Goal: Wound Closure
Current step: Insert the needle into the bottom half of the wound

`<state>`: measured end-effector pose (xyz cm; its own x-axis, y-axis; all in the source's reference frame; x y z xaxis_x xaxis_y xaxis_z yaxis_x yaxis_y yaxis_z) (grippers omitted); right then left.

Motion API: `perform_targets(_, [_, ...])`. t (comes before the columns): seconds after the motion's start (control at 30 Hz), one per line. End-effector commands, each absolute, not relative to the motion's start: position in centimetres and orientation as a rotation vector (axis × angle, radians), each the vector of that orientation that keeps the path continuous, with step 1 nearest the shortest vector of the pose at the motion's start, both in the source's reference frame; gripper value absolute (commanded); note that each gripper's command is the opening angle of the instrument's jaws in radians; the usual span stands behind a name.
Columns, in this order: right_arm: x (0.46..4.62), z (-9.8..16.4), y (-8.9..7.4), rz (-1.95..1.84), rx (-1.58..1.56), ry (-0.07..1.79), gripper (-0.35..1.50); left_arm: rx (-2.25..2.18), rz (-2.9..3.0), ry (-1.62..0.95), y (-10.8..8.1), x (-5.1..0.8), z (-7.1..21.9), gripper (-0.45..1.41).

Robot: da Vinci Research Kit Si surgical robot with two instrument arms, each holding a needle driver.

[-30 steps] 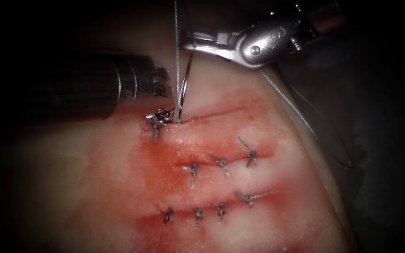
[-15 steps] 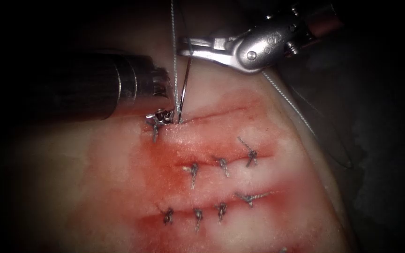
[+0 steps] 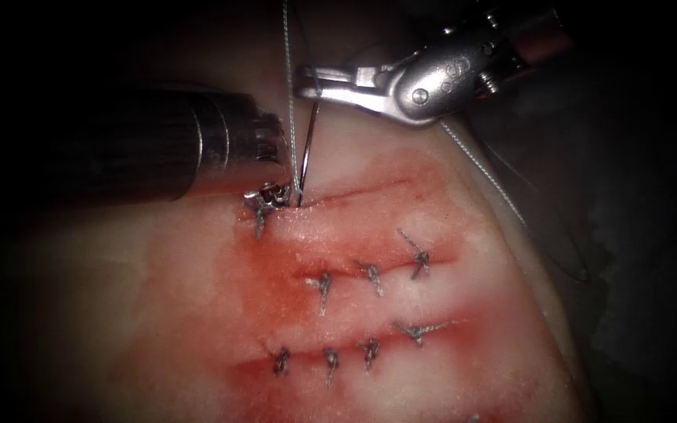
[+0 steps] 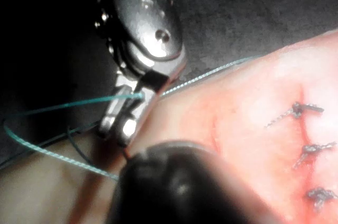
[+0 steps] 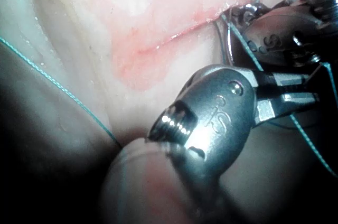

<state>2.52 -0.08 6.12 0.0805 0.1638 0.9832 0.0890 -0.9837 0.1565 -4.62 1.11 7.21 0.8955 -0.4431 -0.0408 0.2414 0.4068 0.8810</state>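
Reaching in at a downward slant from the upper right, the right tool [image 3: 311, 78] clamps the needle [image 3: 308, 141] near its upper end; below, its tip enters the cut [image 3: 354, 192] beside the left tool [image 3: 269, 194], whose closed jaws grip tissue [image 3: 448, 204].

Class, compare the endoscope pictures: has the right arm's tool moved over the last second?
Yes. The right tool, holding the needle near its upper end, has shifted slightly leftward, judged against the knots on the tissue.
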Motion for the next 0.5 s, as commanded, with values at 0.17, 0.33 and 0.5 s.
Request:
perform_targets(0.17, [2.6,6.17,-0.08,2.079,2.297,0.258,-0.35,1.066,-0.44,-0.212,1.19,-4.69,7.24,-0.45])
perform_targets(0.33, [2.6,6.19,-0.11,2.093,2.312,0.23,-0.35,1.066,-0.44,-0.212,1.19,-4.69,7.24,-0.45])
perform_targets(0.5, [2.61,6.2,-0.12,2.103,2.325,0.205,-0.35,1.067,-0.439,-0.212,1.19,-4.68,7.24,-0.45])
